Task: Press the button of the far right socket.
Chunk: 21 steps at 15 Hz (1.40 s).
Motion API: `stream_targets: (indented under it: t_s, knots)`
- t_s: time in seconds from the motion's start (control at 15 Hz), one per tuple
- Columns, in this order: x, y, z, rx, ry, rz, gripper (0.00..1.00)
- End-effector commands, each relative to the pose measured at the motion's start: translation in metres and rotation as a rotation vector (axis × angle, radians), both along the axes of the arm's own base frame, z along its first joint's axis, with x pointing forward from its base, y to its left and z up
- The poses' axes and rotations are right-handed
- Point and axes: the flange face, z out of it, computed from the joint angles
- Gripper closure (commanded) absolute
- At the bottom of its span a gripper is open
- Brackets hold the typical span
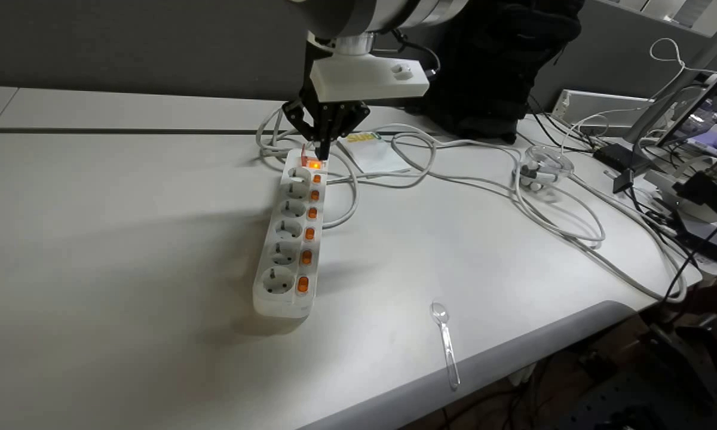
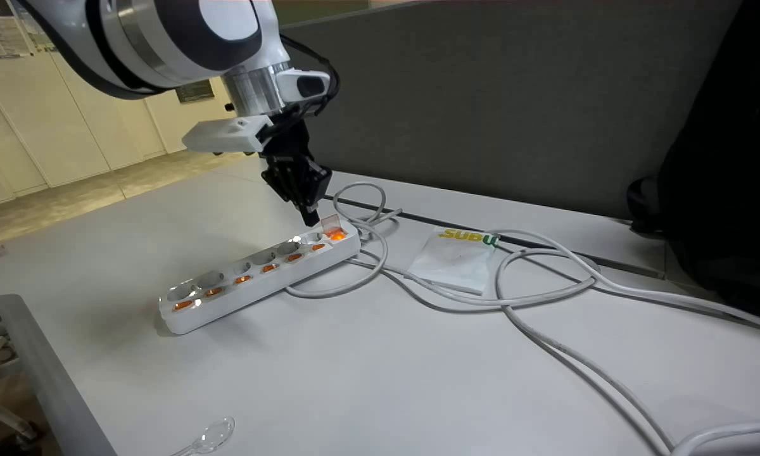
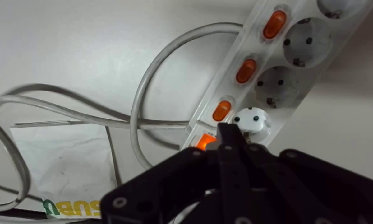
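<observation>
In an exterior view, a white power strip lies flat on the table, six orange buttons in a row beside six sockets. Glowing orange switch at the strip's far end; gripper is at that end, pointing down. Fingers pressed together, nothing seen between them. Clear spoon lies at the table's near edge, well apart from the strip. Black backpack at the back of the table.

In an exterior view, fingertips are just beside the switch. Touching the strip or not, can't tell. Paper packet with yellow and green print lies near the same end.

Wrist view: fingers together, hiding part of the switch and part of the closest socket. Closest button is just beyond the tips, fully visible. Which button counts as far right, can't tell. Grey cable loops beside the strip.
</observation>
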Motion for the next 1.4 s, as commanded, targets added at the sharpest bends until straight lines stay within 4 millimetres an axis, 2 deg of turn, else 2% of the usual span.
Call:
stream_targets:
  t_s: [0.0,1.33]
  knots:
    - [0.000,0.000,0.000,0.001,0.001,0.000,0.99]
    - [0.005,-0.008,-0.039,0.045,0.000,0.000,1.00]
